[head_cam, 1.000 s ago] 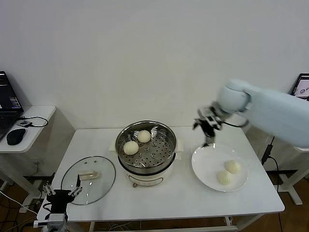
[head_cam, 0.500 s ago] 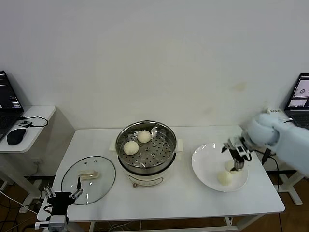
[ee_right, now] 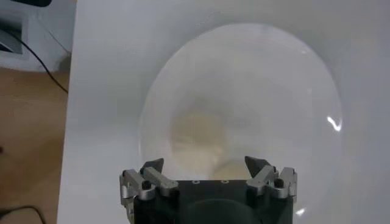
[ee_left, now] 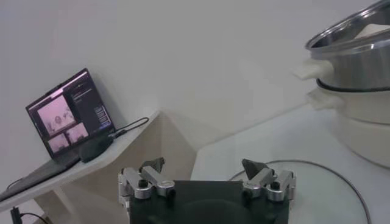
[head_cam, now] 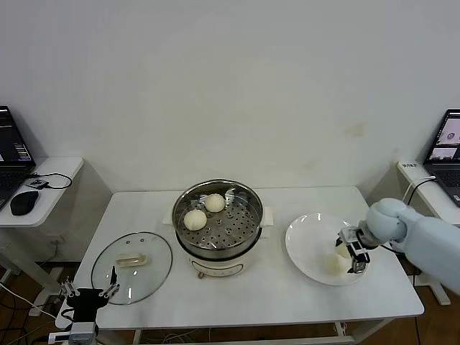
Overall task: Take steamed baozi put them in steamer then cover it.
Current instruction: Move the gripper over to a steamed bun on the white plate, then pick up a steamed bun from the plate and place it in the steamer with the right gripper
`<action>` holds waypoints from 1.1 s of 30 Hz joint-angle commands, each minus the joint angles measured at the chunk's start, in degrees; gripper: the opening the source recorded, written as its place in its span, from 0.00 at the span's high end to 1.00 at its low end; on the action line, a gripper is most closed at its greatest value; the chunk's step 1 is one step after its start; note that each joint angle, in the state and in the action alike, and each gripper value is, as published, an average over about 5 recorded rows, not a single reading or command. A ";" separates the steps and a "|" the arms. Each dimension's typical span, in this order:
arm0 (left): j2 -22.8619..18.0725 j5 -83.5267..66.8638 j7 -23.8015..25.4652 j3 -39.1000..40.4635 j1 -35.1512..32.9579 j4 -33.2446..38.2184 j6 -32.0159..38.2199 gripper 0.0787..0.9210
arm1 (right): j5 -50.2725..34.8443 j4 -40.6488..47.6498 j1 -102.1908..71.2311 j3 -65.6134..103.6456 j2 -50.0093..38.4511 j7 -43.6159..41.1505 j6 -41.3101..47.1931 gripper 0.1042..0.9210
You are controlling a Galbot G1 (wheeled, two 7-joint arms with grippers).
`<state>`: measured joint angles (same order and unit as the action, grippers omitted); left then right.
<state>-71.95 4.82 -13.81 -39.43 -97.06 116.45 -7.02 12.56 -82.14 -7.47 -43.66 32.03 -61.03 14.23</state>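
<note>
The steamer (head_cam: pixel 253 217) stands mid-table with two steamed baozi (head_cam: pixel 195 219) (head_cam: pixel 214 203) on its perforated tray. On the white plate (head_cam: pixel 305 248) to its right lie two more baozi. In the right wrist view one baozi (ee_right: pixel 196 135) lies ahead of the jaws and another (ee_right: pixel 230 168) is half hidden under the gripper body. My right gripper (head_cam: pixel 352 253) (ee_right: pixel 206 165) hangs open low over them, a finger on each side. The glass cover (head_cam: pixel 133 267) lies flat at the table's left. My left gripper (head_cam: pixel 90 293) (ee_left: pixel 204 169) waits open at the table's front left corner.
A side table at the left holds a laptop (ee_left: pixel 67 112) and a mouse (head_cam: pixel 23 203). Another laptop (head_cam: pixel 447 144) stands at the far right. The steamer's steel rim (ee_left: pixel 353 36) rises in front of the left gripper, and the cover's metal rim (ee_left: pixel 317 173) lies just ahead of it.
My right arm has swung from above the plate's far edge down onto the plate's right side, over the baozi. The left gripper has sunk slightly.
</note>
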 commanded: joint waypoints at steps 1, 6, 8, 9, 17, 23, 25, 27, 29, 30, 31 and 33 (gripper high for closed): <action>-0.03 0.03 0.02 -0.05 0.00 -0.10 -0.04 0.12 | 1.69 1.73 -3.52 2.07 2.44 0.62 0.09 0.15; -0.09 0.04 -0.01 0.03 0.22 -0.32 -0.02 0.12 | 1.99 2.25 -3.76 2.19 2.71 0.77 0.33 0.21; -0.14 0.04 -0.02 0.09 0.33 -0.42 0.00 0.12 | 1.98 2.38 -3.79 2.27 2.91 0.87 0.59 0.23; -0.16 0.05 -0.03 0.13 0.38 -0.48 0.02 0.12 | 1.95 2.42 -3.79 2.33 3.02 0.91 0.75 0.24; -0.31 0.07 -0.15 0.25 0.58 -0.81 0.14 0.12 | 1.46 2.57 -2.46 2.30 3.17 0.78 1.40 0.39; -0.29 0.02 -0.22 0.48 0.68 -0.88 0.19 0.12 | -0.63 1.82 1.89 0.11 2.18 -0.29 1.48 0.43; -0.22 0.03 -0.20 0.54 0.75 -0.80 0.17 0.12 | -2.21 1.10 5.00 -1.39 1.62 -0.85 1.65 0.43; -0.11 0.01 -0.17 0.56 0.85 -0.64 0.11 0.12 | -4.52 0.24 9.35 -3.11 1.07 -1.59 1.85 0.43; 0.02 -0.01 -0.13 0.57 0.96 -0.47 0.04 0.12 | -6.93 -0.40 14.00 -4.66 0.86 -2.30 2.06 0.43; 0.08 -0.03 -0.10 0.58 1.02 -0.41 0.00 0.12 | -8.35 -0.59 16.81 -5.62 1.04 -2.62 2.17 0.43; 0.15 -0.05 -0.07 0.60 1.06 -0.34 -0.03 0.12 | -9.68 -0.69 19.69 -6.53 1.33 -2.91 2.24 0.43; 0.25 -0.07 -0.04 0.67 1.11 -0.20 -0.06 0.12 | -12.42 -0.54 25.70 -8.90 2.64 -3.31 2.41 0.43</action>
<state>-71.73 4.77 -13.89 -38.77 -95.95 116.17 -7.03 6.76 -81.73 3.76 -47.60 34.05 -63.13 16.44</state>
